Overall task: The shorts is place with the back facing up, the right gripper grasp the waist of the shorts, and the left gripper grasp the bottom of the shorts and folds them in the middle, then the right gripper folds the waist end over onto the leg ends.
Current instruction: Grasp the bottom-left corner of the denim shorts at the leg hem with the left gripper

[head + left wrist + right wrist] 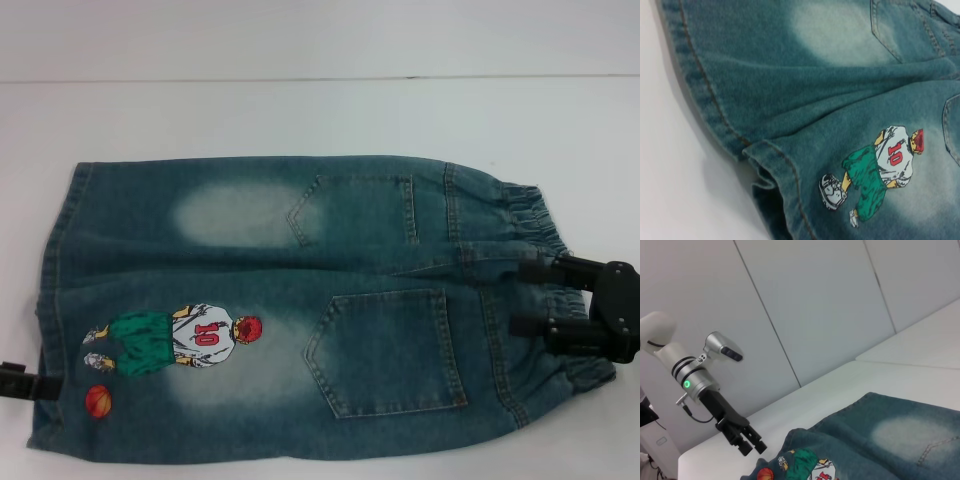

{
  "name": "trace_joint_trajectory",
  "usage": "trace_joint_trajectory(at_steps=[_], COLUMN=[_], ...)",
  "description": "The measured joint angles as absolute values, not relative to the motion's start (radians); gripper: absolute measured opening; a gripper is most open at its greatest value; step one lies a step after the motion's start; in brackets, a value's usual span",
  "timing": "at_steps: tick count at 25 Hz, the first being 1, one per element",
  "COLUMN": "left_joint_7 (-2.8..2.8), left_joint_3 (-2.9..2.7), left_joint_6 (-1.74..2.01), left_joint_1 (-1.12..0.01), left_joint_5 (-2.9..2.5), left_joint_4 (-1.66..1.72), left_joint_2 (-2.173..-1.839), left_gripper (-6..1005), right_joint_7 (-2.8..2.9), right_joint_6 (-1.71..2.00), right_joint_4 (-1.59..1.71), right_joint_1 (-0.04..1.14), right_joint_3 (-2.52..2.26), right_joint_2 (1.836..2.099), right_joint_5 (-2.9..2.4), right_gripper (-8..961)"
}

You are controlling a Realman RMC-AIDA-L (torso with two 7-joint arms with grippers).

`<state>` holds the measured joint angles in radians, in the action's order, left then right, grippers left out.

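While back-up, "10"-print shorts (300, 300); right gripper (518, 298) fingers (535, 270) apart at waist (530, 215), left gripper (751, 444) unclear.

**Clearance around the shorts**

Bare white table (300, 110) lies open beyond the shorts (300, 300). The right gripper (525, 298) occupies the waist end (540, 225); the left gripper (752, 446) stands just beside the leg ends (55, 300).

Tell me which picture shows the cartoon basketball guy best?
The left wrist view: the cartoon player is big there, and his number 10 is easy to read. The head view shows him small on the shorts. The right wrist view catches only a sliver.
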<state>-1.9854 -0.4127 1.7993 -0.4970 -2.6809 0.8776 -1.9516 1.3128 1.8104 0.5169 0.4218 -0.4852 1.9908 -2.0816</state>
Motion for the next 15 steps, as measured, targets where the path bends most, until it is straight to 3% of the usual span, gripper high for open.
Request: trace_joint_trajectory(at_steps=[15], left_joint_7=[-1.982], left_joint_3=[-0.412], left_joint_6=[1.825], left_joint_1=[-0.487], left_joint_5=[-2.694], left_joint_4=[0.865], left_joint_2=[-1.961], left_gripper=[858], right_joint_7=[1.315], right_joint_6=[1.815], right_joint_4=[0.517], right_joint_1=[0.422], right_joint_3=[-0.479], right_joint_2=[1.988], right_joint_5=[-2.082], right_gripper=[884])
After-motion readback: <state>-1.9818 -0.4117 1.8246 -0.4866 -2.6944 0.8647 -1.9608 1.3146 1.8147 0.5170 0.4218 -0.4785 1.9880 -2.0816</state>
